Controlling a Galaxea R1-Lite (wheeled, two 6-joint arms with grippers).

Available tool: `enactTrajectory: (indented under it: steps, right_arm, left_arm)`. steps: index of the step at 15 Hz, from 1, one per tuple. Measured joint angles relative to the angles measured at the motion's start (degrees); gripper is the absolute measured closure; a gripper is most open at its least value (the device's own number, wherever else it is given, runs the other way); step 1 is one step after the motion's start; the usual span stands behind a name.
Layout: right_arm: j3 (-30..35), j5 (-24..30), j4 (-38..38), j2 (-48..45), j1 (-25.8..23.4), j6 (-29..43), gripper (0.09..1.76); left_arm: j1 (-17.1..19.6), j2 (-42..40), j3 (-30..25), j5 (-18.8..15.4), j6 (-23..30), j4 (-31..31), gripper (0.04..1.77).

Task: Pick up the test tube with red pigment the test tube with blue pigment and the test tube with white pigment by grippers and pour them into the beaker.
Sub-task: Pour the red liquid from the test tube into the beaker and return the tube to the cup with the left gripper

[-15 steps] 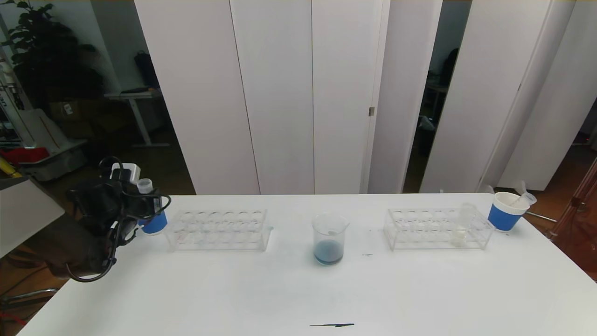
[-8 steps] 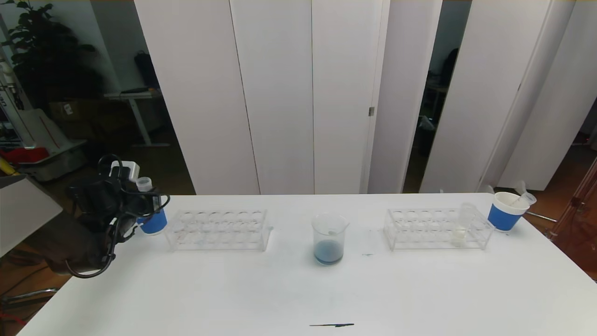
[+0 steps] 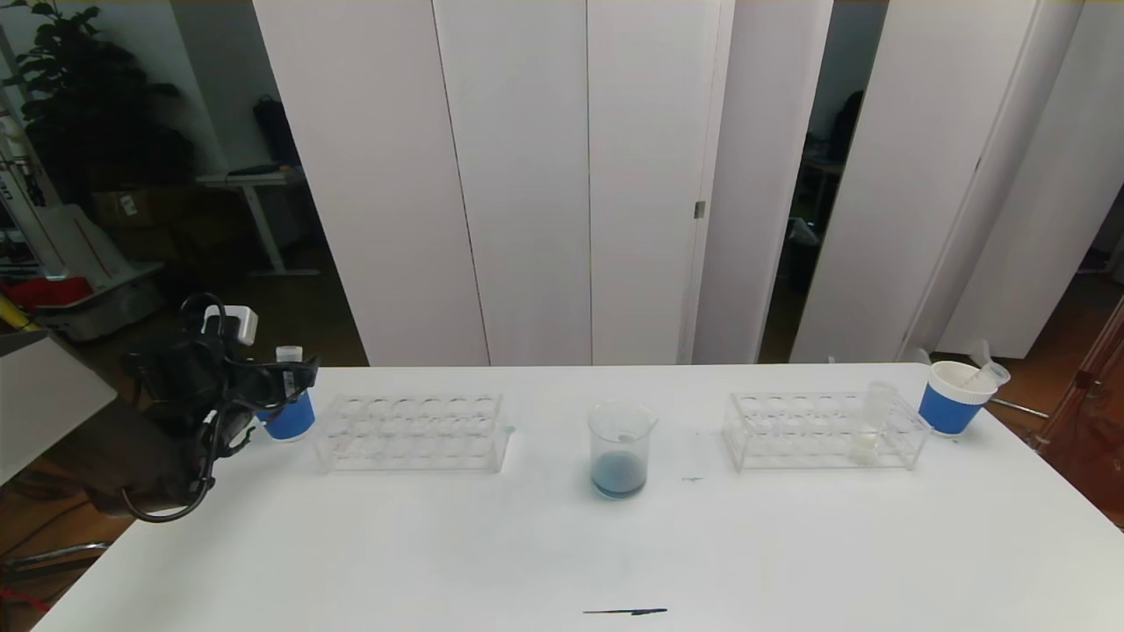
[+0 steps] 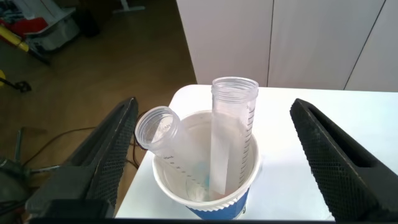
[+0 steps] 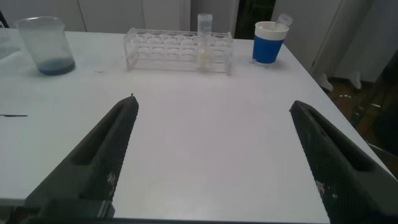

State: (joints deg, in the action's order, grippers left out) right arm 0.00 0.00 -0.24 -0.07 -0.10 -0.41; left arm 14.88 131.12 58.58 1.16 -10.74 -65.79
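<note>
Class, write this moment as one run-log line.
left gripper: open over left paper cup, two empty tubes inside | right gripper: open, idle above table | beaker: bluish liquid | white pigment tube: racked

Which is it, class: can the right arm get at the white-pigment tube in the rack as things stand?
Probably yes. The right gripper is open, facing the test tube with white pigment across bare table, nothing between.

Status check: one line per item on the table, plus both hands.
Left hand: open, over left cup.
Left cup: upright, holds two empty tubes.
Left rack: no tubes.
Beaker: upright, dark blue liquid at the bottom.
Right rack: one tube.
White-pigment tube: upright in right rack.
Right cup: upright, tubes inside.
Right hand: open, holding nothing.
</note>
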Motion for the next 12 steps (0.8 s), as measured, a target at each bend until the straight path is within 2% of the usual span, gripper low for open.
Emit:
enactTrajectory:
  steps: [6,10,12]
  right_arm:
    - [0.0,0.0,0.0,0.0,0.0,0.0,0.10]
    - [0.0,0.0,0.0,0.0,0.0,0.0,0.10]
    - [0.0,0.0,0.0,0.0,0.0,0.0,0.10]
  left_arm:
    - [-0.9,-5.0,-0.9,-0.1,-0.5,1.5,0.06]
    - [-3.2,-15.3,-4.8,-0.1,0.1,4.7,0.06]
    - [-4.3,-22.5,-7.8,-0.1,0.2,8.3,0.06]
